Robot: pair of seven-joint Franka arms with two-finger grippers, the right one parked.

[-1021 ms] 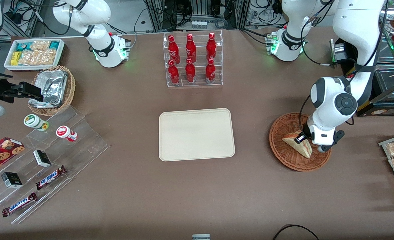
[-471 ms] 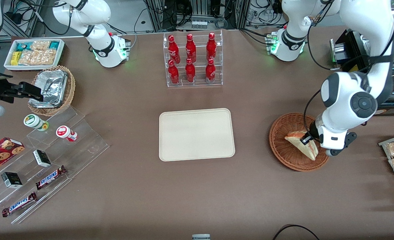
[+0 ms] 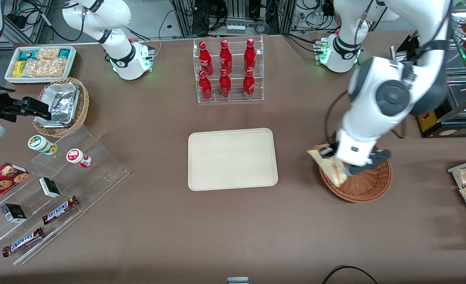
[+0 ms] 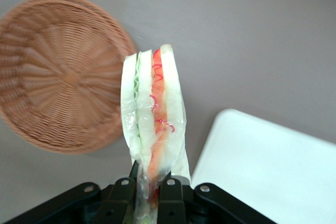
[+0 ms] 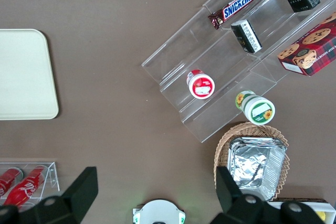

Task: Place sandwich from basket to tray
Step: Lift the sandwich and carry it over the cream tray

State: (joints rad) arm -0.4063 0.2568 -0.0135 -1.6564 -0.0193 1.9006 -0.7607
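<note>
pinched in the end effector (image 4: 147, 184), the sandwich (image 4: 152, 114) shows red and green layers.

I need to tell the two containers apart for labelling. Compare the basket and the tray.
The basket is round, reddish-brown woven wicker; the tray is a flat, smooth, cream rectangle with rounded corners. The gripper holds the sandwich above the basket's rim; nothing hangs over the tray. Both rest on the table with nothing in them.
</note>
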